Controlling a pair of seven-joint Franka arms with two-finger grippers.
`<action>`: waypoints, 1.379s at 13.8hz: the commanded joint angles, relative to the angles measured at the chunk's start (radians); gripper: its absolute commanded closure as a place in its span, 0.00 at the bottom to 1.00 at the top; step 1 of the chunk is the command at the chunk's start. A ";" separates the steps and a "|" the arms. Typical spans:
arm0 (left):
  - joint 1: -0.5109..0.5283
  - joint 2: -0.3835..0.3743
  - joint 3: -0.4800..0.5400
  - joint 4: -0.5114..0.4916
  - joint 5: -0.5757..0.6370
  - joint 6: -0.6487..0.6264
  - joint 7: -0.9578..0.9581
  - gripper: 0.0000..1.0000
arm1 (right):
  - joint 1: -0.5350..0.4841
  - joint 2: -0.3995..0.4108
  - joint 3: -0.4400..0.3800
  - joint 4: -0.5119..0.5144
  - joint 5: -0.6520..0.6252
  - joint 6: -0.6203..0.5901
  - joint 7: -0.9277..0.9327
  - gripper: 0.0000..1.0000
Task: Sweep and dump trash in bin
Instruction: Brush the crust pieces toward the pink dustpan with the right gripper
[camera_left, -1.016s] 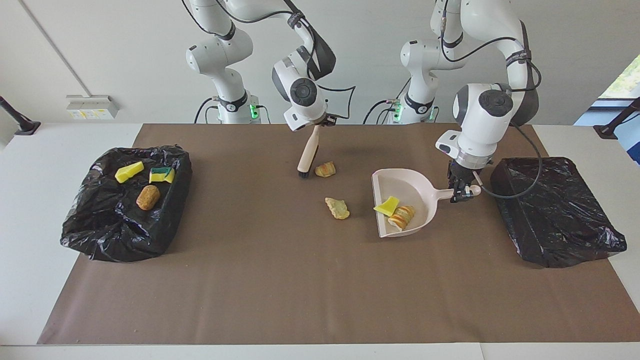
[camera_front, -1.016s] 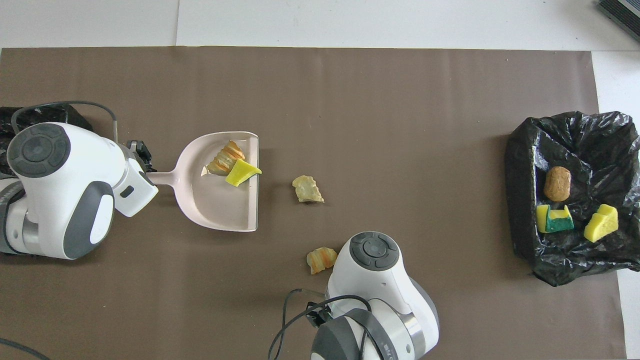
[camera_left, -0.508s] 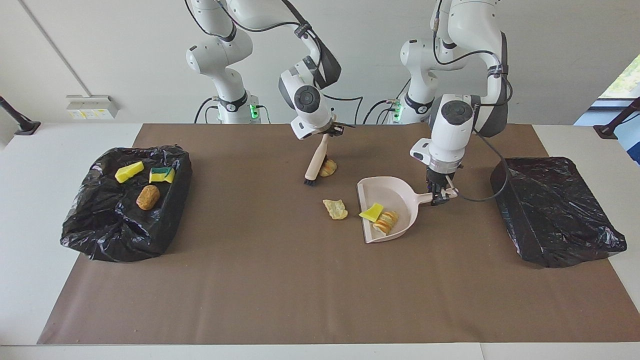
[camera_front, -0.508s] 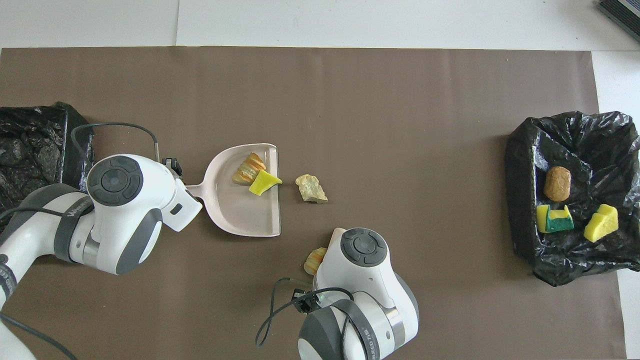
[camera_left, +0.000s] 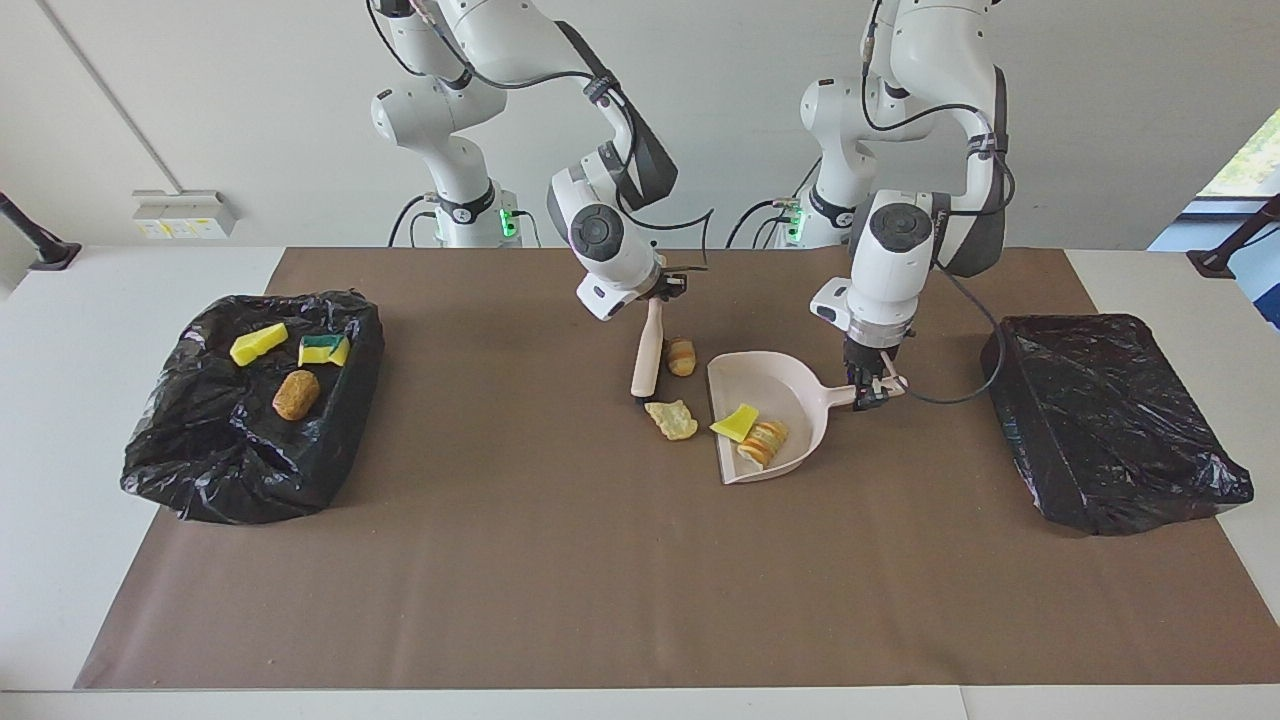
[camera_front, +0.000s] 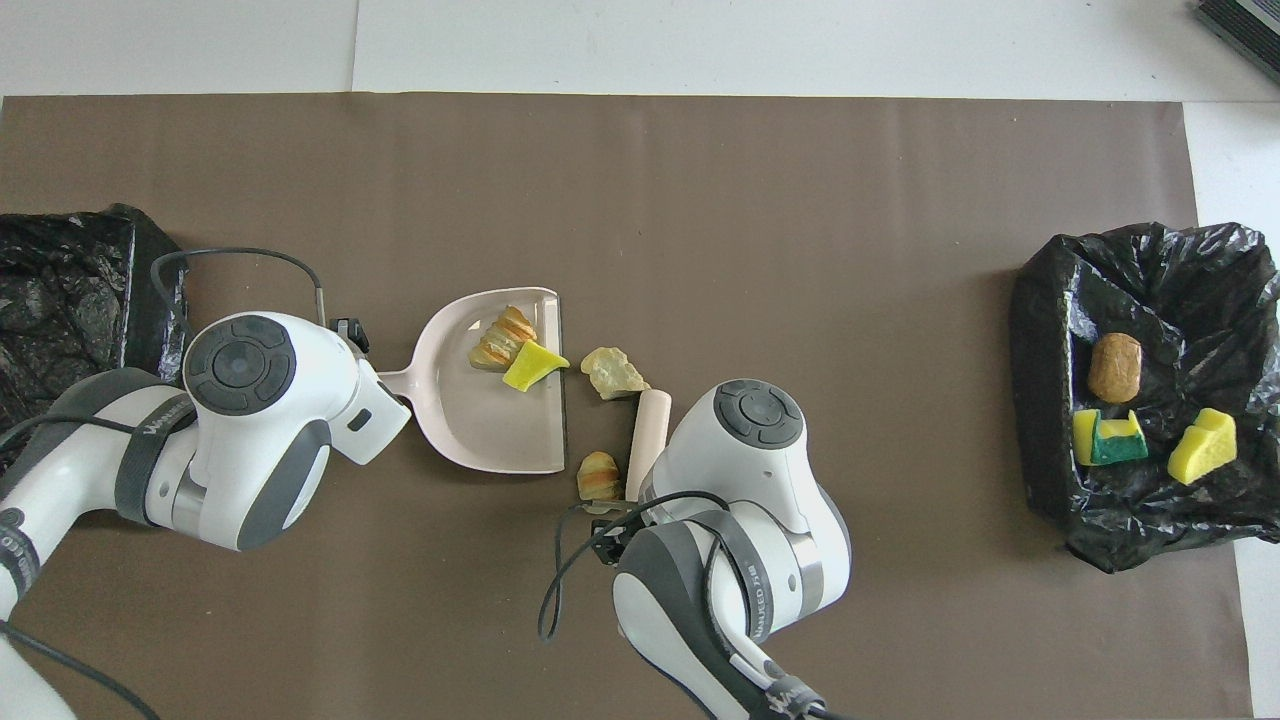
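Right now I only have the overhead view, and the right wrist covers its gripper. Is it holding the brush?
Observer: Yes. The right gripper is shut on the top of the brush, which slants low over the mat.
Operator: Where are the bristles?
Observer: Down at the mat, beside the pale chunk.
Operator: And the left gripper?
Observer: Shut on the handle of the dustpan, which looks flat on the mat.

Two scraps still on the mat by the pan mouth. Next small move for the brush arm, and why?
Probably a short stroke of the cream-handled brush, held in the shut right gripper, toward the pink plastic dustpan. The pale yellow-green scrap and the orange-striped tan chunk lie between the bristles and its open edge; the shut left gripper holds the handle.
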 joint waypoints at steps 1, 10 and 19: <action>0.001 -0.008 0.009 -0.025 0.016 0.043 -0.020 1.00 | -0.003 0.044 0.008 0.116 0.016 -0.085 -0.015 1.00; 0.004 -0.006 0.009 -0.027 0.016 0.045 -0.021 1.00 | 0.084 -0.101 0.010 -0.046 -0.012 -0.158 0.434 1.00; 0.007 -0.005 0.009 -0.025 0.016 0.055 -0.030 1.00 | 0.126 0.008 0.010 -0.013 0.085 0.174 0.220 1.00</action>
